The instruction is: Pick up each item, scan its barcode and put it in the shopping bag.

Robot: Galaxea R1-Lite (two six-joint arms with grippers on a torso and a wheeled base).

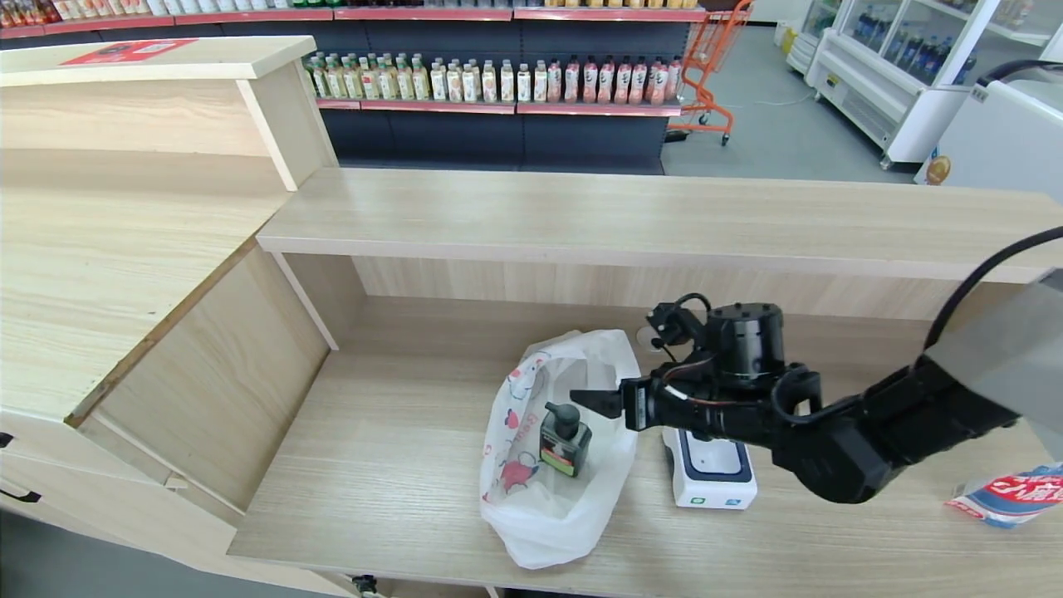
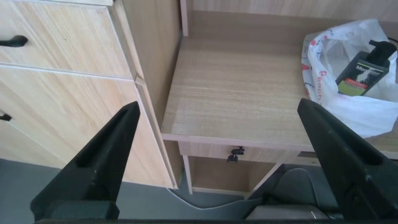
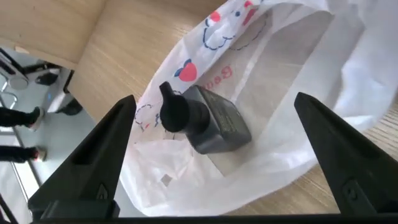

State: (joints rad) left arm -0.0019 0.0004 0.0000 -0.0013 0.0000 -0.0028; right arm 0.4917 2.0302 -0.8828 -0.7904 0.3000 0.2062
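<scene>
A white shopping bag [image 1: 544,507] with red cartoon prints lies open on the lower counter [image 1: 390,473]. Inside it stands a dark pump bottle [image 1: 565,438] with a green and red label. My right gripper [image 1: 586,400] hovers just above the bag's mouth, open, with nothing between its fingers. In the right wrist view the bottle [image 3: 211,121] lies in the bag [image 3: 298,56] beneath the open right gripper [image 3: 214,102]. My left gripper [image 2: 219,104] is open and empty, high in front of the counter's left part, with the bag [image 2: 348,106] and bottle [image 2: 364,65] farther off.
A white barcode scanner [image 1: 712,473] stands right of the bag, under my right arm. A blue, white and red packet [image 1: 1009,494] lies at the counter's far right. A raised wooden shelf [image 1: 648,216] runs behind, and a drawer cabinet [image 2: 62,93] stands to the left.
</scene>
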